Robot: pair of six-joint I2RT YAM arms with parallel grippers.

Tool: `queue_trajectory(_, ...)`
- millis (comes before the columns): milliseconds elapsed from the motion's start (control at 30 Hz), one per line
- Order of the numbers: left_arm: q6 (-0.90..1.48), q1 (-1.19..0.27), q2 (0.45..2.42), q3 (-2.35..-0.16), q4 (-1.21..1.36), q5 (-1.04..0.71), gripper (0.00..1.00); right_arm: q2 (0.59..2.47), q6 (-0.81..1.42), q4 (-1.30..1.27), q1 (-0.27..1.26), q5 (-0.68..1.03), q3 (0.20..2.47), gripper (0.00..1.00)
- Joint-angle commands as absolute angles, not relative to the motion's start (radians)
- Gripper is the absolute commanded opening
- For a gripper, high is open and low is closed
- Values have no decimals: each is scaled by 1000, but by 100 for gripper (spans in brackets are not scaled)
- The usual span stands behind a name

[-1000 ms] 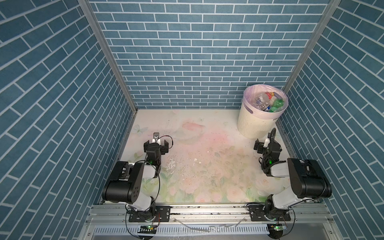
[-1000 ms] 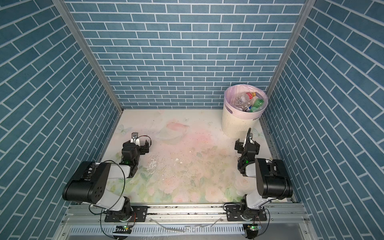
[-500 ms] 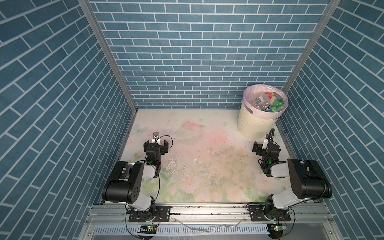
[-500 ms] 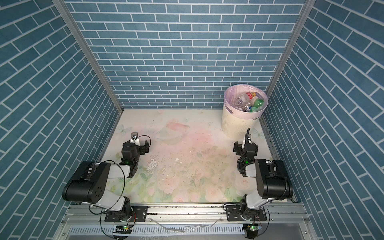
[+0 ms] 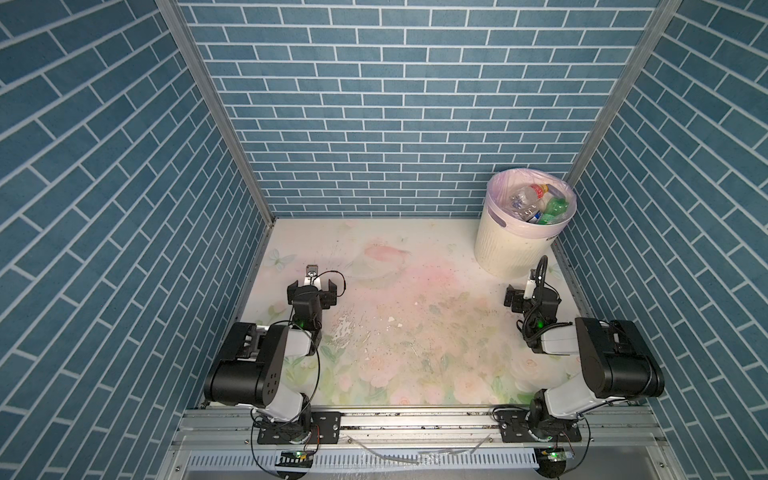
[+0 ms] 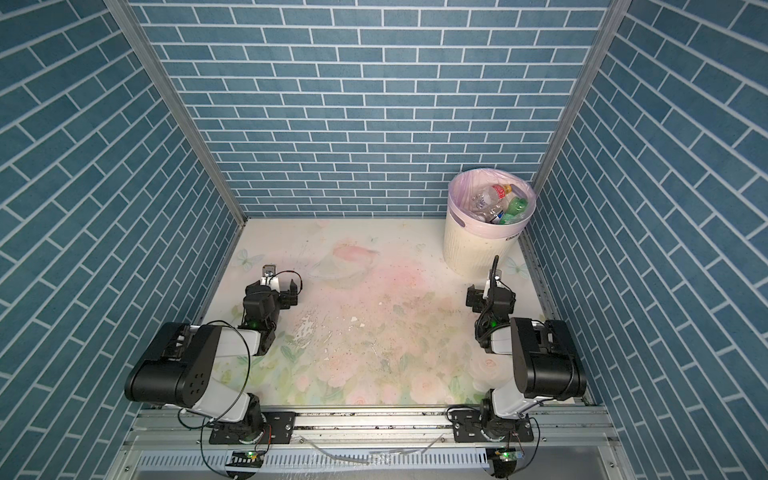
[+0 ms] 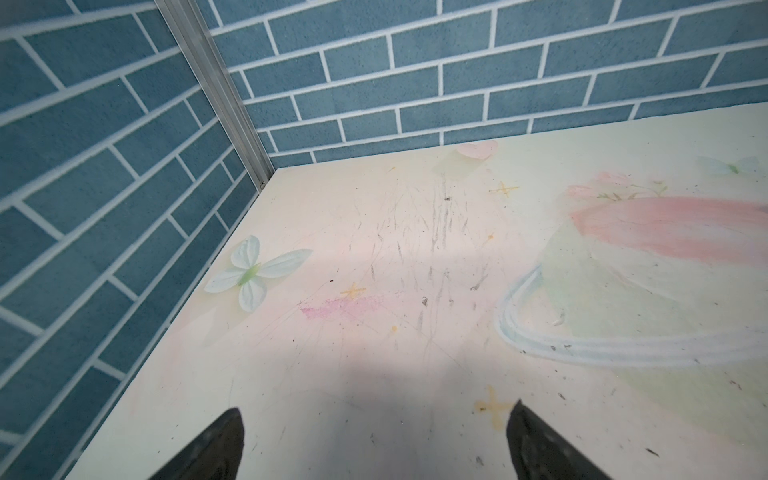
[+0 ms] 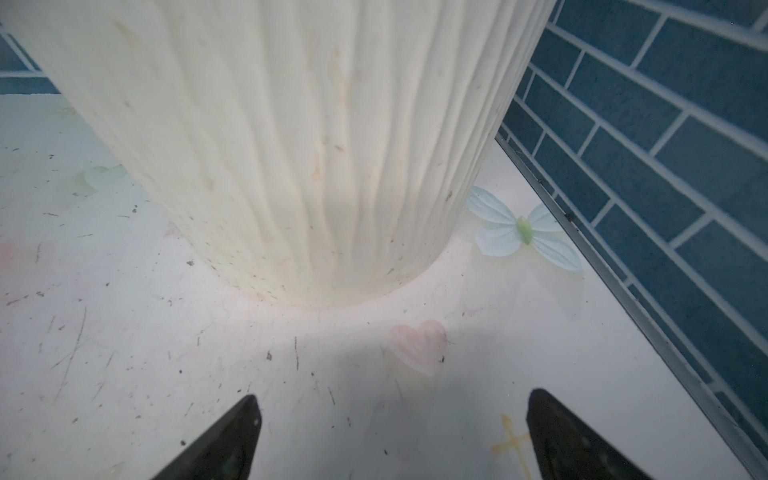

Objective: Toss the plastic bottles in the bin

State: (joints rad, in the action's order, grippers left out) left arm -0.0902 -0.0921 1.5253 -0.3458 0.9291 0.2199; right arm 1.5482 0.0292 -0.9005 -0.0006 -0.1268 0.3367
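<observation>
The bin [image 5: 503, 245] [image 6: 469, 245], a cream ribbed tub with a lilac liner, stands in the back right corner. Several plastic bottles [image 5: 536, 203] [image 6: 498, 203] lie inside it, among them a green one [image 5: 555, 206] and a clear one with a red label [image 5: 534, 192]. No bottle shows on the table in any view. My left gripper [image 5: 311, 286] [image 7: 376, 415] rests low at the left, open and empty. My right gripper [image 5: 530, 293] [image 8: 395, 399] is open and empty, just in front of the bin's ribbed wall [image 8: 291, 145].
Blue brick-pattern walls close in the left, back and right sides. The pale floral table [image 5: 415, 332] is scratched and carries small white flakes [image 5: 390, 319] near the middle. Both arm bases sit on the metal rail [image 5: 415, 424] at the front edge.
The right gripper has shifted slightly in front of the bin. The left arm has not moved. Both grippers stay open.
</observation>
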Motion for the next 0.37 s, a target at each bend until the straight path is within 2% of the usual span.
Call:
queue_trajectory(0,-87,-91,1529,-361,916,218,99,1541,38,-903,-3,-117,373,99)
queue_trajectory(333,-87,-91,1529,-362,916,216,99,1538,29,-921,-3,-110,363,99)
